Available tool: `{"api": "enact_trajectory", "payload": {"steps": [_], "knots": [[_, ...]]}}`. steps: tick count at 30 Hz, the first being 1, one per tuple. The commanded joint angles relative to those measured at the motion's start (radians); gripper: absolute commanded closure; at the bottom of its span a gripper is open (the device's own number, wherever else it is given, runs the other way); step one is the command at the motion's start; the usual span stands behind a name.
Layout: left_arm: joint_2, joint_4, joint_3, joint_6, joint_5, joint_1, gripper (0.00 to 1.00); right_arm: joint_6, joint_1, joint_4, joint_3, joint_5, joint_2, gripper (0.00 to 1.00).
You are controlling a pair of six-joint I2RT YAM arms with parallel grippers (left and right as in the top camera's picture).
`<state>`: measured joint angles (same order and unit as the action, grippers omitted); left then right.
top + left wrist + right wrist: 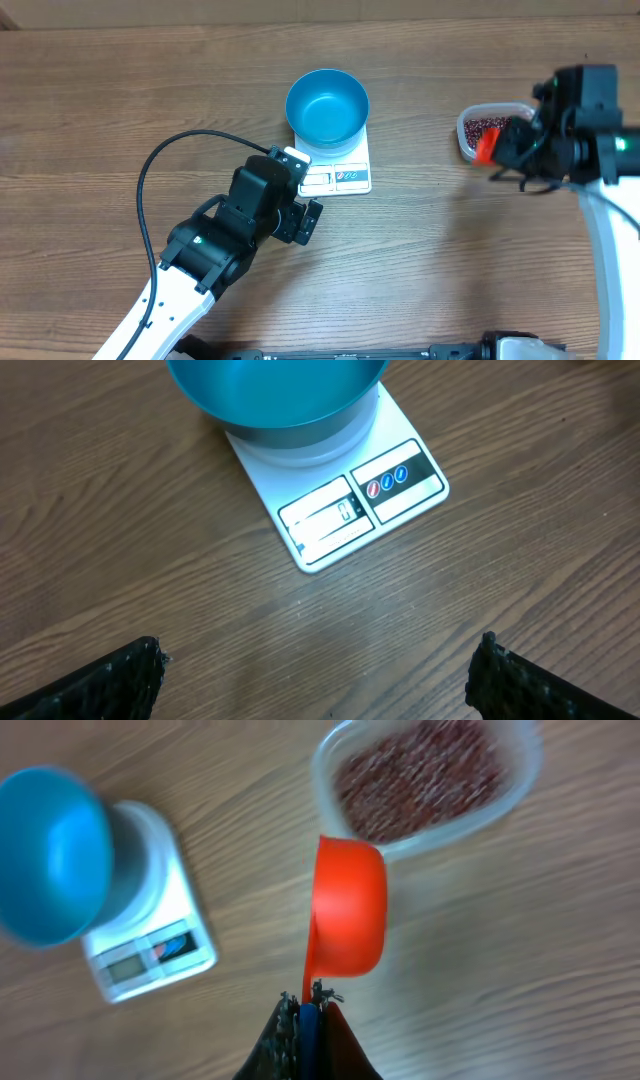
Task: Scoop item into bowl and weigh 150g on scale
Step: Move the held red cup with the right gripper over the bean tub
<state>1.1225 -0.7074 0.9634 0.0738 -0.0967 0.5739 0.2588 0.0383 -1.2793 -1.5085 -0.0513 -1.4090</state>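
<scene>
We see the right gripper [303, 1010] clamped tight on the handle of an orange-red scoop [348, 905], whose cup hangs at the near rim of the clear tub [525, 770] that holds the dark red beans [415, 775]. The blue bowl [327, 105] sits on the white scale [350, 176], well apart from the tub on the wooden table [100, 100]. We find the left gripper [318, 650] just in front of the scale's display edge, its jaws spread wide and holding nothing.

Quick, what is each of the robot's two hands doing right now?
Left gripper: open, holding nothing.
Right gripper: closed on the handle of the red scoop.
</scene>
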Motion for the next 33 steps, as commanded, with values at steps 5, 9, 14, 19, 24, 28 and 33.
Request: {"api": "enact_trajectory", "payload": {"steps": [5, 9, 14, 19, 24, 28, 33], "knots": [[0.002, 0.004, 0.000, -0.018, 0.012, -0.004, 0.00, -0.178, -0.004, 0.067, -0.053, 0.254, -0.107, 0.96], [0.002, 0.004, 0.000, -0.018, 0.012, -0.004, 0.00, -0.277, -0.004, 0.138, -0.053, 0.294, -0.130, 0.96], [0.002, 0.004, 0.000, -0.018, 0.012, -0.004, 0.00, -0.415, -0.004, 0.202, -0.052, 0.298, -0.150, 0.96], [0.002, 0.004, 0.000, -0.018, 0.012, -0.004, 0.00, -0.516, -0.003, 0.202, -0.050, 0.298, -0.175, 0.96], [0.002, 0.004, 0.000, -0.018, 0.012, -0.004, 0.00, -0.538, -0.003, 0.204, -0.050, 0.298, -0.213, 0.96], [0.002, 0.005, 0.000, -0.018, 0.012, -0.004, 0.00, -0.572, -0.003, 0.206, -0.050, 0.299, -0.260, 0.96], [0.002, 0.004, 0.000, -0.018, 0.012, -0.004, 0.00, -0.575, -0.003, 0.204, -0.050, 0.333, -0.324, 0.96]]}}
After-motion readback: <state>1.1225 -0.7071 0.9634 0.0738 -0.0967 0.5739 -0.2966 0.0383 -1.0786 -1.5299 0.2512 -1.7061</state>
